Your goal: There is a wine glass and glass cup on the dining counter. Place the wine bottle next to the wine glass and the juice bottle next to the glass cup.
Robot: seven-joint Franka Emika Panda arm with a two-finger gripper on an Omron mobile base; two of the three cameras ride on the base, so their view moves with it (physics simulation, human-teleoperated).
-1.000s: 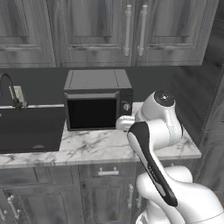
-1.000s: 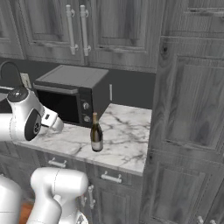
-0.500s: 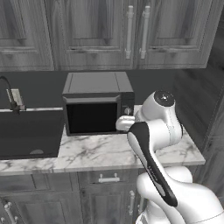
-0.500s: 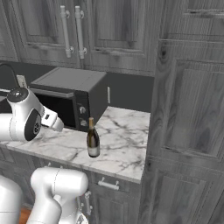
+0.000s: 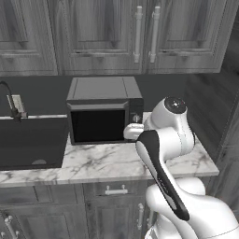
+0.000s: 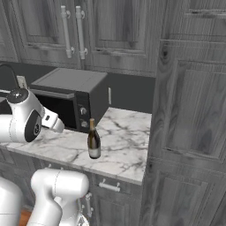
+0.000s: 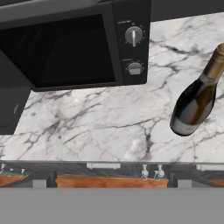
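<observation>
The wine bottle [image 6: 93, 141] is slim and dark with a gold-tan foil top, and it stands upright on the marble worktop [image 6: 128, 148] just right of the microwave. In the hand view the wine bottle [image 7: 194, 103] is at the right, well ahead of my gripper [image 7: 111, 178]. The gripper is open, its two dark fingertips [image 7: 52, 177] set wide apart with nothing between them, hovering off the worktop's front edge. My arm covers the bottle in the left base view. The wine glass, glass cup, juice bottle and dining counter are out of view.
A black microwave [image 5: 103, 112] sits at the back of the worktop [image 5: 107, 161], with a dark sink [image 5: 28, 140] and faucet [image 5: 9, 100] to its left. A tall grey cabinet [image 6: 190, 123] walls off the worktop's right end. Wall cabinets hang above.
The whole scene has slid slightly down in both base views, so the camera has moved. The wine bottle stands where it was on the worktop.
</observation>
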